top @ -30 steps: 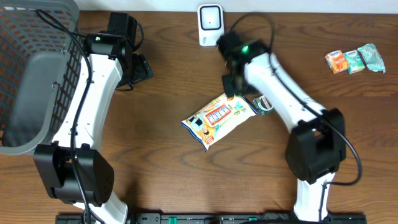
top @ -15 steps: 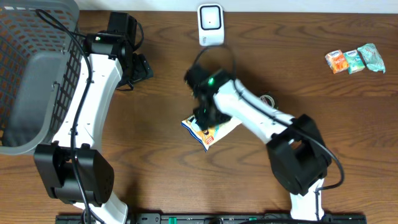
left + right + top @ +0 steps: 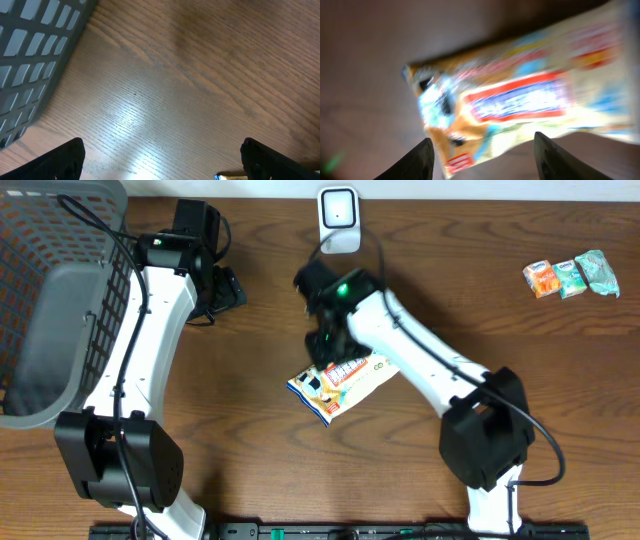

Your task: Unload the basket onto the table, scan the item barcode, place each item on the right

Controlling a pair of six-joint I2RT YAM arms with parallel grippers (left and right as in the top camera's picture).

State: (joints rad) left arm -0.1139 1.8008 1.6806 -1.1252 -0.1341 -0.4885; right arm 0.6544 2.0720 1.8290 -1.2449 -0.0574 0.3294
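Overhead cam: I count 1 yellow printed snack packet [image 3: 345, 385] lying flat mid-table on the brown wooden table [image 3: 250, 470]. It's apart from 1 white box-shaped scanner [image 3: 339, 220] at the far edge. R arm's wrist hangs over the packet's far end. On R wrist cam the right jaws stand apart w/ the blurred packet [image 3: 520, 100] below them; can't tell if they touch it. Left jaws are spread wide over bare wood, holding nothing, beside 1 grey plastic mesh basket [image 3: 40, 230]. 3 small snack packs [image 3: 570, 278] sit in a row at the far R corner.
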